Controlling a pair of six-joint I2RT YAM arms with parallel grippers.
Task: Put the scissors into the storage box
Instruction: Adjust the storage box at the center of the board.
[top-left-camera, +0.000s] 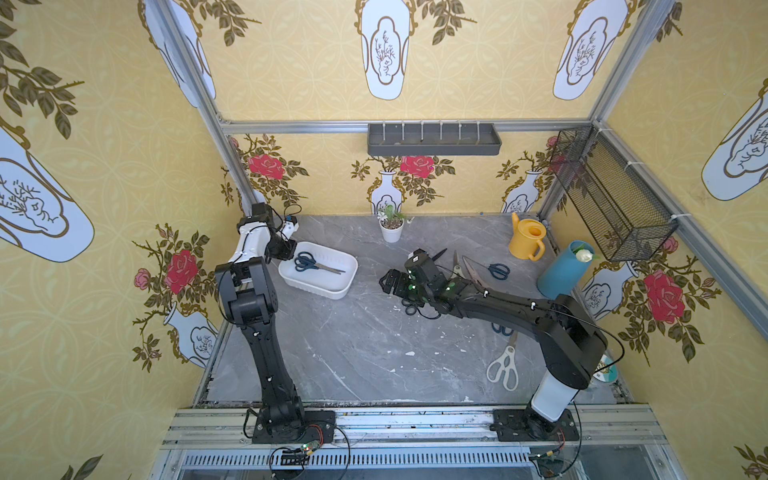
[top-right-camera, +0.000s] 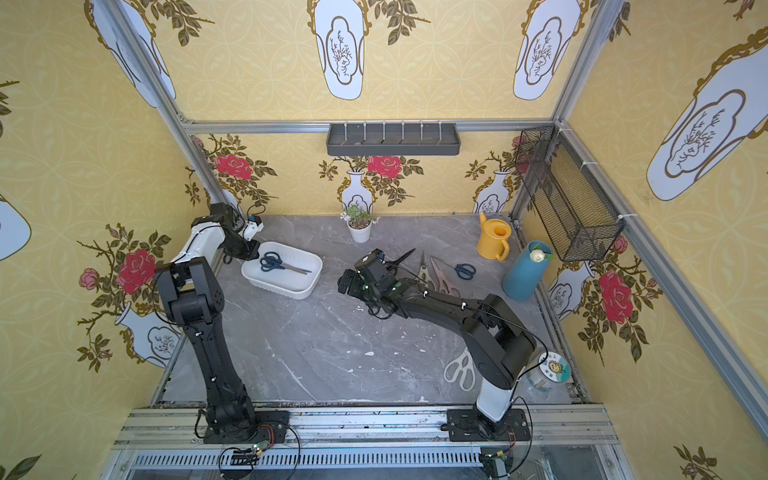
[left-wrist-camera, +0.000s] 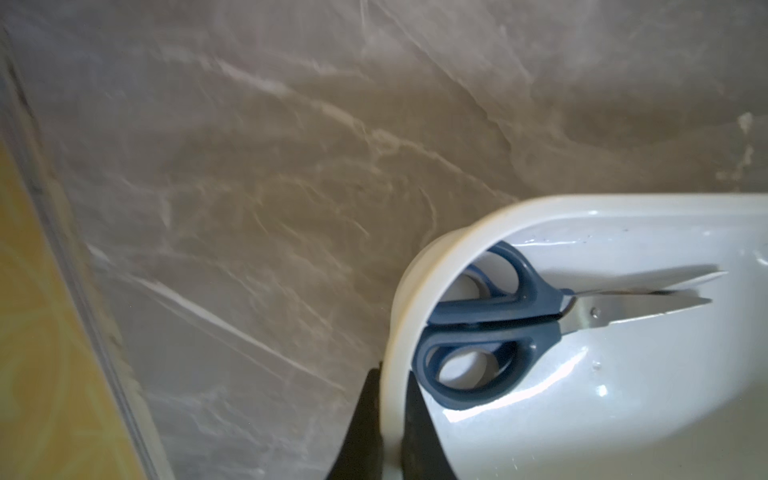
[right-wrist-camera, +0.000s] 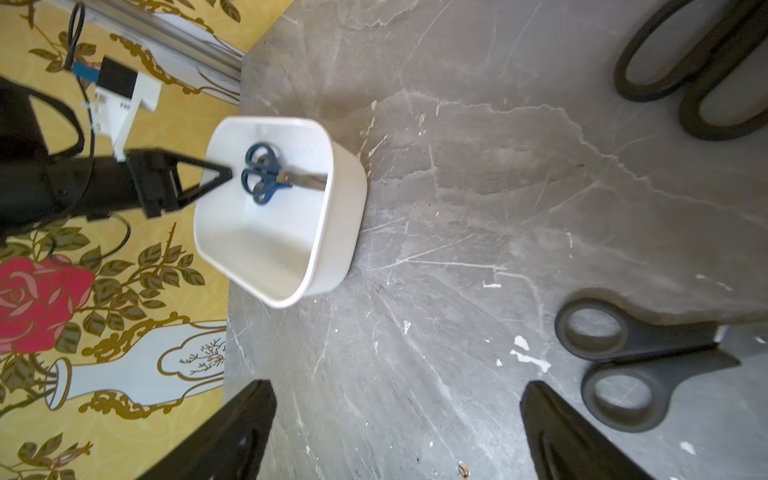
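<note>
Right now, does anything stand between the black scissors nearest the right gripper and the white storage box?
Nothing visible does. Between the black scissors and the storage box lies only bare tabletop. The right gripper hangs open beside those scissors. The left gripper pinches the box's far rim, away from the path.

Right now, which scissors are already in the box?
The navy-handled pair lying flat inside the white box. Every other visible pair, including another navy one, is out on the table.
</note>
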